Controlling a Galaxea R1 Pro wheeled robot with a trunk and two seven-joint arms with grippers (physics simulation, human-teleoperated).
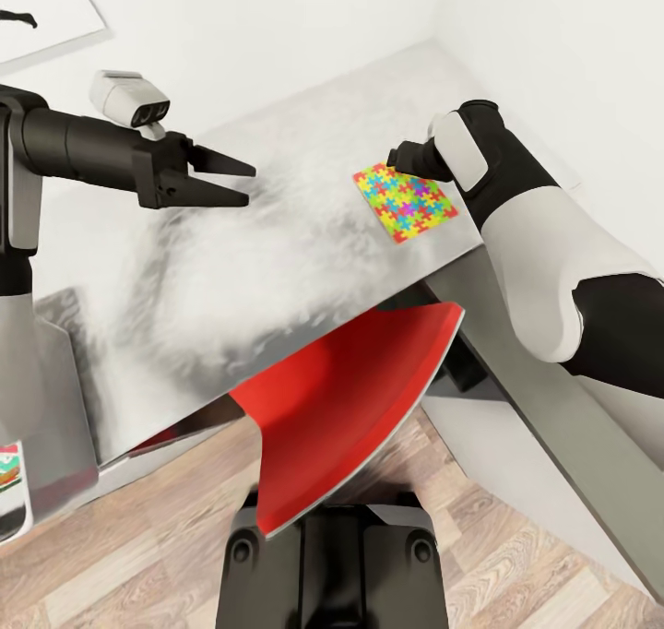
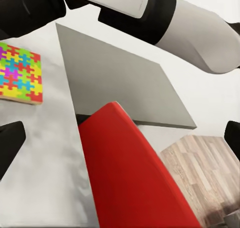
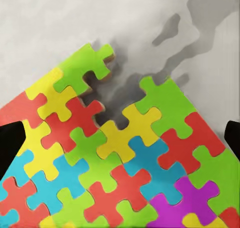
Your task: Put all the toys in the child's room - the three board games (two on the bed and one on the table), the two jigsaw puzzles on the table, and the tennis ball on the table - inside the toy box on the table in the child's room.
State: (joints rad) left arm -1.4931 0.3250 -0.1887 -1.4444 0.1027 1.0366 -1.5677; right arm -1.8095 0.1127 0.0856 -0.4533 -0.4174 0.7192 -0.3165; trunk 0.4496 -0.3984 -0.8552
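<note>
One jigsaw puzzle (image 1: 406, 203), a thin slab of multicoloured interlocking pieces, lies flat on the light-grey table (image 1: 277, 242) near its right edge. My right gripper (image 1: 404, 159) hovers just over the puzzle's far corner. In the right wrist view the puzzle (image 3: 125, 158) spreads between the two dark fingertips (image 3: 10, 143), which stand wide apart and open. My left gripper (image 1: 249, 184) hangs open and empty above the table's left part, well away from the puzzle (image 2: 20, 72). A green-and-red printed board game (image 1: 9, 470) peeks in at the head view's lower-left edge.
A red chair (image 1: 350, 408) is tucked under the table's front edge, right before my base. The lower dark-grey section (image 2: 120, 82) joins the table at the right. White walls close the corner behind; wood-plank floor (image 1: 138, 564) lies below.
</note>
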